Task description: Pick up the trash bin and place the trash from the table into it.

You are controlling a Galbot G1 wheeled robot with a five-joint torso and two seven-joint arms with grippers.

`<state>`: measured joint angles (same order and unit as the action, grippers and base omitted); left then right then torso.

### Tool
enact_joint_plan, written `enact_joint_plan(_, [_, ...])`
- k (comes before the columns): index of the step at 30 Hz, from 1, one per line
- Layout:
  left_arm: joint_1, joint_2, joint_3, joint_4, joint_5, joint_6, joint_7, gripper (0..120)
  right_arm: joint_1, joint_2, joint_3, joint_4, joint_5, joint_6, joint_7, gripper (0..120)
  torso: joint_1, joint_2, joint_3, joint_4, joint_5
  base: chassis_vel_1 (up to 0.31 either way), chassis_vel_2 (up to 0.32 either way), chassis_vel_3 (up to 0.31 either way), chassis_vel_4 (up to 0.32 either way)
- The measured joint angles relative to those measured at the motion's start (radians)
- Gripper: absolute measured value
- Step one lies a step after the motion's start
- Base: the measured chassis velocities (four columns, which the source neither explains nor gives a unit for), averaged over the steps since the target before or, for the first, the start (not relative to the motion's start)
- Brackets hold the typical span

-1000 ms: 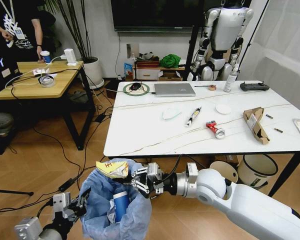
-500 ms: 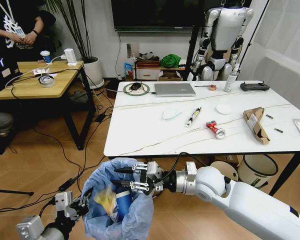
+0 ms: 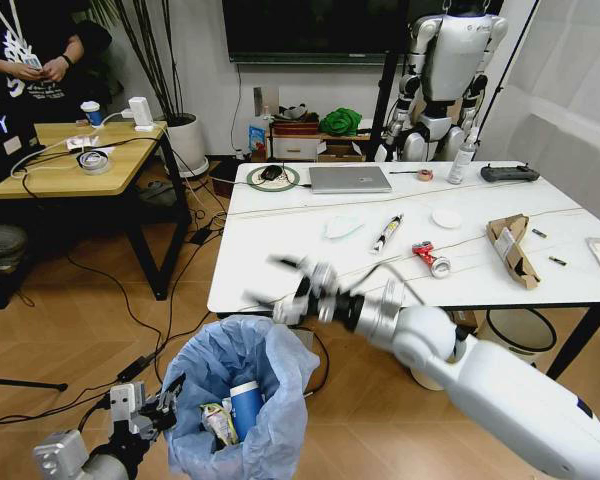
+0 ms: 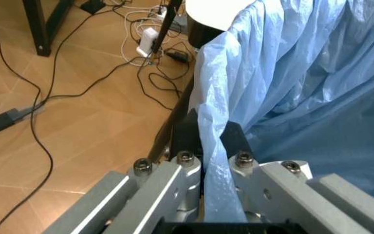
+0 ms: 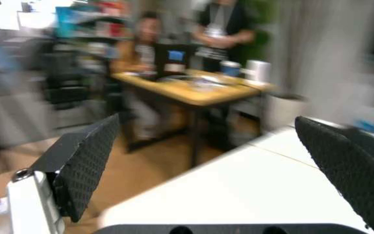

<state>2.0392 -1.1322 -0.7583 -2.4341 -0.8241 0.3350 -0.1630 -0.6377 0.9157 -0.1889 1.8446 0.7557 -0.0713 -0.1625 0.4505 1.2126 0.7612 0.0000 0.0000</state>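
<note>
The trash bin [image 3: 242, 372], lined with a puffy light-blue bag, hangs low at the front left, just before the table's near left corner. My left gripper [image 3: 167, 400] is shut on its rim; in the left wrist view the black pads [image 4: 188, 132] pinch the bag [image 4: 284, 87]. A blue-white cup [image 3: 246, 408] and a yellow wrapper [image 3: 216, 422] lie inside the bin. My right gripper [image 3: 280, 287] is open with nothing in it, above the bin at the table's front edge [image 5: 252, 187]. On the table [image 3: 280, 260] lie a tissue [image 3: 342, 228], a crushed red can [image 3: 429, 257], a white lid [image 3: 446, 217] and torn cardboard [image 3: 510, 246].
A grey laptop [image 3: 349, 179] and black controller [image 3: 508, 173] sit at the table's far side, a pen [image 3: 387, 232] mid-table. A cream bucket [image 3: 516, 340] stands under the table at right. A wooden desk [image 3: 70, 160] and floor cables [image 3: 130, 310] are to the left.
My right gripper let the yellow wrapper drop into the bin, then swung forward to the table's edge. The left gripper and bin stayed put.
</note>
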Motion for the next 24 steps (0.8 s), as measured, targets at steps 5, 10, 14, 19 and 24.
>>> enact_joint_plan(5, [0.004,-0.002,-0.006,-0.003,0.001,0.000,0.001,0,0.047,0.049,0.031,-0.082,0.000,-0.090,0.164,100,0.000,0.000,0.000,0.0000,-0.0003,0.000,0.000,0.000,0.000])
enact_joint_plan(10, [0.020,-0.012,-0.022,-0.017,0.010,-0.003,0.002,0,0.159,0.183,0.056,-0.346,-0.029,-0.213,0.240,100,0.000,0.000,0.000,-0.0001,0.0000,0.000,0.000,0.000,0.000])
enact_joint_plan(14, [0.031,-0.017,-0.026,-0.023,0.017,-0.005,0.003,0,0.204,0.253,0.066,-0.441,-0.044,-0.276,0.242,100,0.000,0.000,0.000,0.0000,0.0000,0.000,0.000,0.000,0.000])
enact_joint_plan(19, [0.041,-0.030,-0.030,-0.029,0.028,-0.009,0.006,0,0.281,0.354,0.076,-0.579,-0.059,-0.377,0.294,100,0.000,0.000,0.000,0.0005,-0.0002,0.000,0.000,0.000,0.000])
enact_joint_plan(24, [0.043,-0.040,-0.032,-0.030,0.032,-0.011,0.007,0,0.327,0.403,0.071,-0.712,-0.109,-0.405,0.312,100,0.000,0.000,0.000,0.0002,-0.0001,0.000,0.000,0.000,0.000])
